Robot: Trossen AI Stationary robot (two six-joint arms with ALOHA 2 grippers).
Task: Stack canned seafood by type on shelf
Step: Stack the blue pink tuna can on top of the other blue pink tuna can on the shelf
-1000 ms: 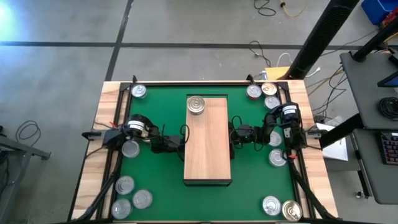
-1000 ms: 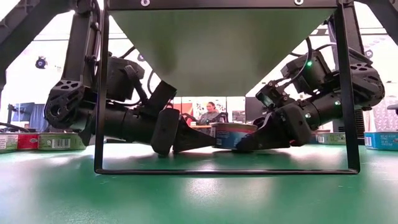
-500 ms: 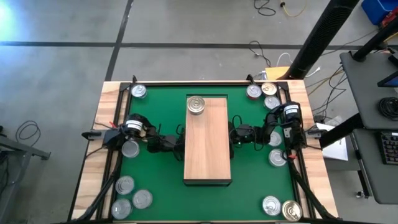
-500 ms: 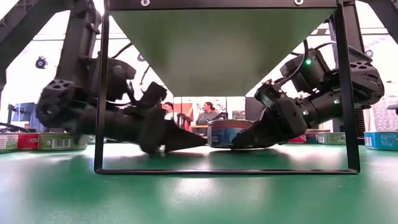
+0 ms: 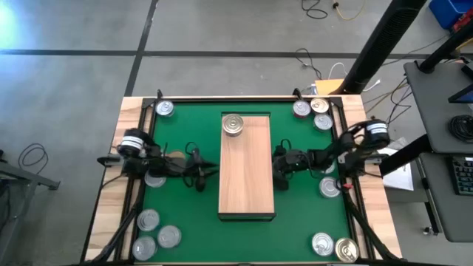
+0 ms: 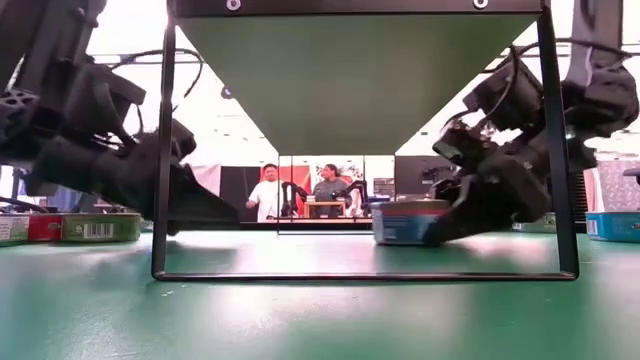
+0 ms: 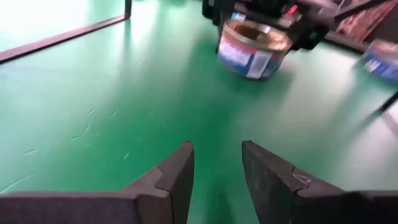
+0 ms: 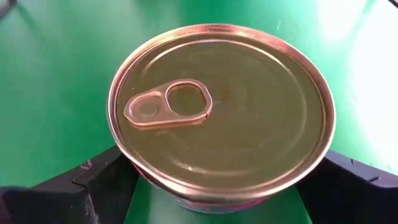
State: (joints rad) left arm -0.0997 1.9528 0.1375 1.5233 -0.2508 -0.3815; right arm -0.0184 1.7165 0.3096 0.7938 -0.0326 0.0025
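The shelf (image 5: 247, 177) is a long wooden board on a dark frame in the middle of the green mat. One silver-topped can (image 5: 233, 124) stands at its far end. Under the shelf's right side, my right gripper (image 5: 280, 164) is shut on a gold-topped can (image 8: 221, 106), which also shows in the low view (image 6: 405, 222). My left gripper (image 5: 201, 171) is by the shelf's left edge, nearly closed and holding nothing (image 7: 217, 165), well away from that can (image 7: 254, 45). Other cans lie along both sides of the mat. My right gripper pinches the can's round side wall between its two fingers, one finger (image 8: 99, 183) on each side just under the rim (image 8: 127, 163). The fingers come from the table's right, slanting down. The can is upright, lid up. I cannot tell whether its base touches the mat.
Loose cans stand at the far left (image 5: 164, 108), by the left arm (image 5: 155, 178), near left (image 5: 158, 235), far right (image 5: 313, 111), mid right (image 5: 329, 187) and near right (image 5: 334, 246). The shelf's dark frame legs (image 6: 162, 150) stand beside both grippers. People show in the room behind.
My left gripper has drawn back from the can toward the table's left edge, rising a little and rolling. My right gripper has kept hold of the can and carried it a short way toward the table's right, still upright under the shelf.
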